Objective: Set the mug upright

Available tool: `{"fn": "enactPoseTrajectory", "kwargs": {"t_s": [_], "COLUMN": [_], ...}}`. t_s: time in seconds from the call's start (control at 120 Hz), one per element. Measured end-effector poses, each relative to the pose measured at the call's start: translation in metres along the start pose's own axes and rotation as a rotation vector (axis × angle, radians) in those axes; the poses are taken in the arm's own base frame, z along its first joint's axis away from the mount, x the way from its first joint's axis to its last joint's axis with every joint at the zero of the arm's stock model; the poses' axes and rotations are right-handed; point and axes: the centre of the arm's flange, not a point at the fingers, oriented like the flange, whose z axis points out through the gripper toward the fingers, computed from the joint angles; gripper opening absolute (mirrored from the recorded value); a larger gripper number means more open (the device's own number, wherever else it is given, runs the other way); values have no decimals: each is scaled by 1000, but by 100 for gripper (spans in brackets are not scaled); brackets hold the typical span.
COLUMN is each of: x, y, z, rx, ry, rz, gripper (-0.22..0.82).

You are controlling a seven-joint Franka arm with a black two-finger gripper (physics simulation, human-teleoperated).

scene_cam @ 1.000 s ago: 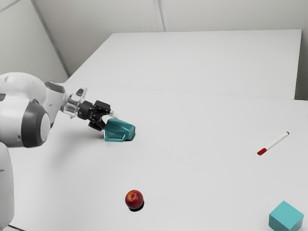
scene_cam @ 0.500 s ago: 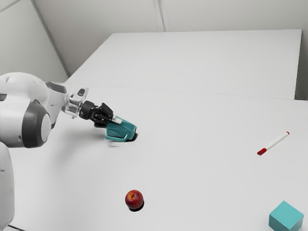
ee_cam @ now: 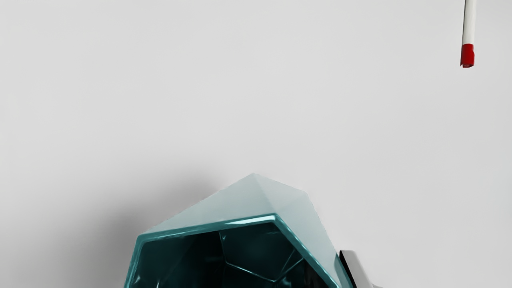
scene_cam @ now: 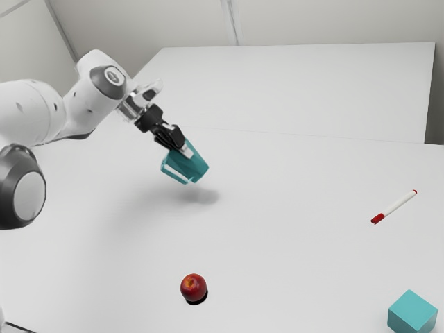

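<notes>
One mug (scene_cam: 191,165) is under inspection, and we find it held by the gripper (scene_cam: 184,151), whose fingers are closed on its walls near the mouth. We place the mug off the table (scene_cam: 291,222), its shadow (scene_cam: 202,196) lying apart beneath it. It is tilted: the long axis runs on roughly in the line of the hand, mouth (ee_cam: 240,256) back toward the gripper, base beyond the fingertips, down and toward the exterior view's right. The handle (scene_cam: 175,173) is on its lower side. A single arm (scene_cam: 94,104) serves the job.

In our judgement the task is part done; the coming move turns on that slope. The hand should swing nearer to vertical until the base is level, then lower and release. We note a risk of the mug tipping if it is let go on a base edge.

We record the surface as plain, pale and flat, with pale walls (scene_cam: 312,21) behind. An apple (scene_cam: 193,287), a marker (scene_cam: 394,207) and a teal cube (scene_cam: 412,312) lie well apart from the mug.
</notes>
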Motion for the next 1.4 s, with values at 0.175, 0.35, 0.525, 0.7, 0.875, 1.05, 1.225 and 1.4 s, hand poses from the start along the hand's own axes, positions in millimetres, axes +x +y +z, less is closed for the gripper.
{"fn": "enactPoseTrajectory", "kwargs": {"t_s": [0.175, 0.35, 0.525, 0.7, 0.875, 1.05, 1.225, 1.4], "x": [1, -1, -16, -37, -64, -67, -68, -68], "y": [17, 6, 11, 21, 22, 20, 19, 19], "z": [15, 21, 40, 50, 69, 74, 76, 77], "rx": [345, 481, 496, 507, 513, 534, 537, 536], "ry": [-198, -233, -239, -247, -271, -258, -247, -242], "rz": [181, 224, 235, 250, 251, 245, 230, 224], "gripper": [-17, -18, -18, -18, -18, -18, -10, 6]}}
